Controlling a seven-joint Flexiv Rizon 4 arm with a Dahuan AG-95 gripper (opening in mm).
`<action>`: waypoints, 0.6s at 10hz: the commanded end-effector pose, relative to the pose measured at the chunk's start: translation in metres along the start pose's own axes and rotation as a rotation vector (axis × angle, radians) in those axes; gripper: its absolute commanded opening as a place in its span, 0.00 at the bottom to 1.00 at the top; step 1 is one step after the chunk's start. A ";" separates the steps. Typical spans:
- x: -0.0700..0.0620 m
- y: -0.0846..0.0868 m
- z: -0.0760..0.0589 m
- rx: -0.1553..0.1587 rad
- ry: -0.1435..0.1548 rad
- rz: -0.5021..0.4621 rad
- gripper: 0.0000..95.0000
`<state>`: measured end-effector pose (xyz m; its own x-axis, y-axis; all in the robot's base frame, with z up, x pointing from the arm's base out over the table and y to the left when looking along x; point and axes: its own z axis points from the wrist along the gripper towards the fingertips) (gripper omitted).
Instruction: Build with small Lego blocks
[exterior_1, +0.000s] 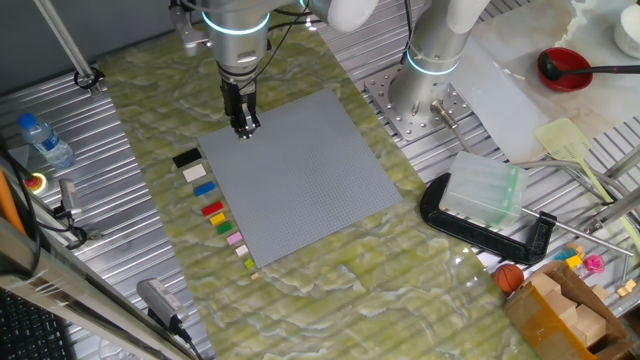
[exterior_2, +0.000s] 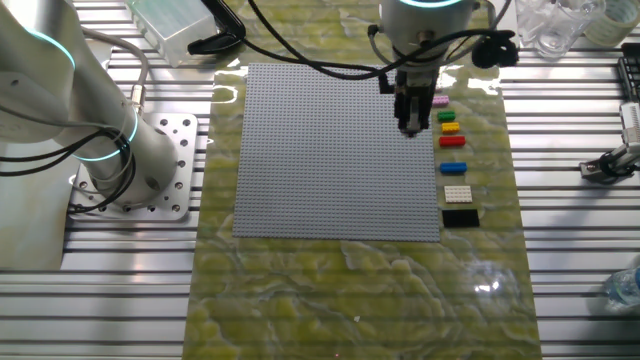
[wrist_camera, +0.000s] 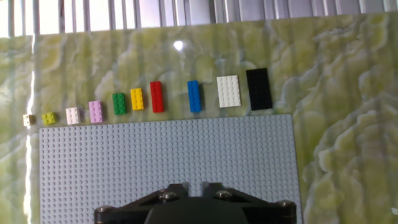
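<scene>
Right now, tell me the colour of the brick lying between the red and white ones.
Blue. The blue brick shows best in the hand view.

Arm reaching down from above, wrist vertical, gripper (exterior_1: 244, 128) pointing straight down, hovering well above the table. Fingers look nearly together, though gap hard to judge. Nothing held.

A robot arm's pincer (exterior_2: 411, 124) hangs point-down over the right edge of a large grey studded baseplate (exterior_2: 330, 150), its tips close together. Just right of the pincer, a column of small bricks lies on the green marbled counter (exterior_2: 350, 290): pink (exterior_2: 439, 101), green (exterior_2: 446, 116), yellow (exterior_2: 449, 127), red (exterior_2: 452, 142), blue (exterior_2: 453, 168), cream-white (exterior_2: 457, 194), black (exterior_2: 460, 217).
</scene>
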<state>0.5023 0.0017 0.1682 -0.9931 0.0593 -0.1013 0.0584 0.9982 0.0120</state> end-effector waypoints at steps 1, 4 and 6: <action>0.001 -0.002 0.001 -0.007 0.000 -0.004 0.00; 0.000 -0.002 0.001 -0.010 0.000 -0.014 0.00; 0.000 -0.002 0.001 0.001 -0.001 0.011 0.00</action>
<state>0.5023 0.0001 0.1676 -0.9930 0.0628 -0.1001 0.0617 0.9980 0.0139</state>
